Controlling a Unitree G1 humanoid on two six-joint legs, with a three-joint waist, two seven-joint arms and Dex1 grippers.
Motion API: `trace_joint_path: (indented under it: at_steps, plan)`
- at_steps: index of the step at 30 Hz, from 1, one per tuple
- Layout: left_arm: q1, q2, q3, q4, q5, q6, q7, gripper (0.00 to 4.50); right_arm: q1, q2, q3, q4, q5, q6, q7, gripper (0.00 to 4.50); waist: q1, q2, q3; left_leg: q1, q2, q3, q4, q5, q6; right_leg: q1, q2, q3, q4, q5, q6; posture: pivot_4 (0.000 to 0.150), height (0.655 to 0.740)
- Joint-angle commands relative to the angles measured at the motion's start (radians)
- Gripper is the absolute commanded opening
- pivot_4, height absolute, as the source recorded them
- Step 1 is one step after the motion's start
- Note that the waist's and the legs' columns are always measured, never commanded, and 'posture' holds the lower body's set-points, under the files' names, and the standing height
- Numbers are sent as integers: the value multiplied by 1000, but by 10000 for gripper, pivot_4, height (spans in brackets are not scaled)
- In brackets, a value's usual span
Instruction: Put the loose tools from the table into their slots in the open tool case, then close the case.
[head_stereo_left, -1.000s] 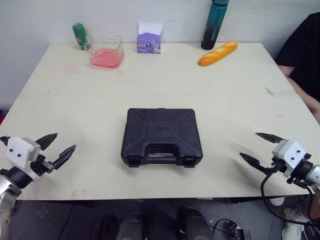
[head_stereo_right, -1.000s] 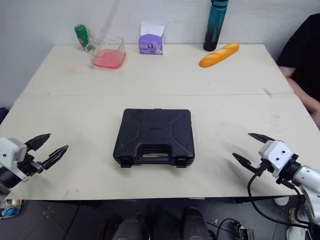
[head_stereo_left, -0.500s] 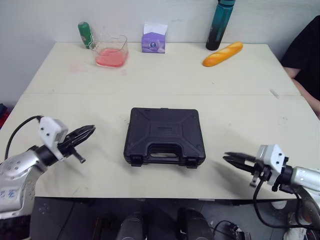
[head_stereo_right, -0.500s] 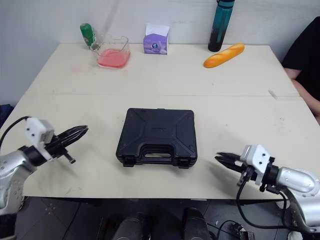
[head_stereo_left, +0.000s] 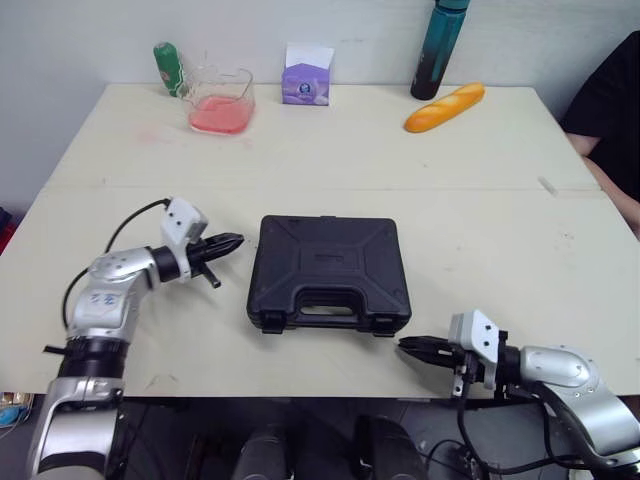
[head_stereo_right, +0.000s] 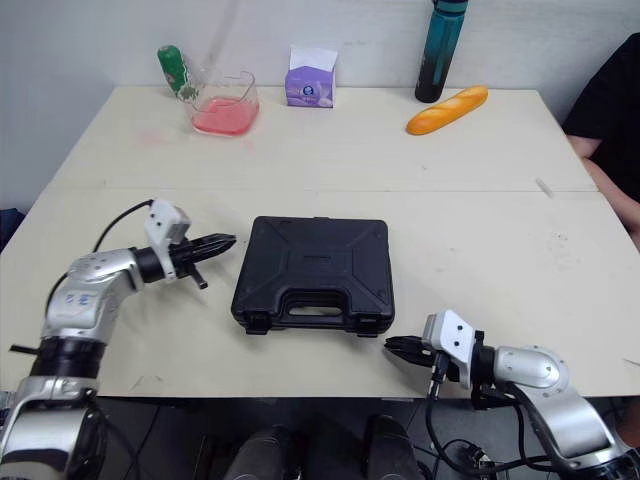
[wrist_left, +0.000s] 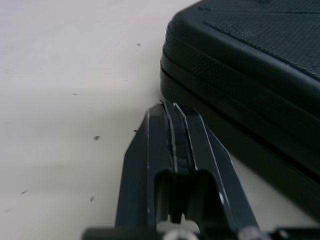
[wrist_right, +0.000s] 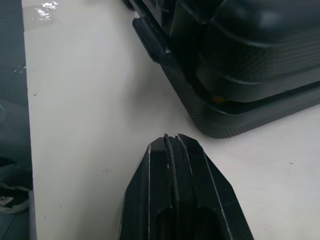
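Case: one, lid shut, centre of bench.
Left jaws: clenched, empty, case's 9 o'clock.
Right jaws: clenched, empty, case's 5 o'clock.
Bottles: two, bench's 11 and 1 o'clock.

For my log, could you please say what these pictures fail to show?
- Hidden, as it is shut, both eye views: inside of the black plastic tool case.
- Too small, eye views: print on the small purple box.
- Cut off at the right edge: a person in black sleeve.
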Motion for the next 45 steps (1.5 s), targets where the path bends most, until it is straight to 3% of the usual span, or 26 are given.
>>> trace_joint_path:
  at_steps: [1, 8, 18, 24, 33, 45]
  plan:
    - [-92, -35, -12, 97, 59, -51, 62, 0, -4, 13, 11, -2, -19, -5, -6, 350, 0, 0, 0, 0, 0, 0, 1, 0, 0, 0, 0, 0, 0, 0, 0, 1500, 7400]
    - [-207, -99, -14, 305, 130, -101, 158, 0, -2, 27, 12, 14, -56, -2, -32, 350, -1, -3, -1, 0, 1, -1, 2, 0, 0, 0, 1, 1, 1, 0, 0, 1500, 7400]
    - [-335, -134, -18, 605, 166, -363, -1, 0, -6, 54, 17, 25, -67, 10, -70, 350, -2, -6, -1, 0, 1, -1, 3, 0, 0, 1, 2, 1, 1, 0, 0, 1500, 7400]
    - [-354, -112, -13, 681, 176, -442, -123, 0, -30, 59, 8, 44, -76, 16, -77, 350, -3, -6, -1, 0, 1, -1, 3, 0, 0, 1, 2, 1, 1, 0, 0, 1500, 7400]
    - [-243, -69, 7, 601, 154, -475, -277, 0, -67, 23, -19, 84, -83, 21, -55, 350, -5, -6, -1, 0, 1, -1, 5, 0, 0, 1, 2, 1, 2, 1, 0, 1500, 7400]
    - [8, -49, 29, 213, 85, -368, -288, 0, -166, 15, -53, 251, -128, -73, -89, 350, -4, -7, -1, -1, 1, -2, 9, -2, 2, 2, -1, 1, 4, 1, 1, 1500, 7400]
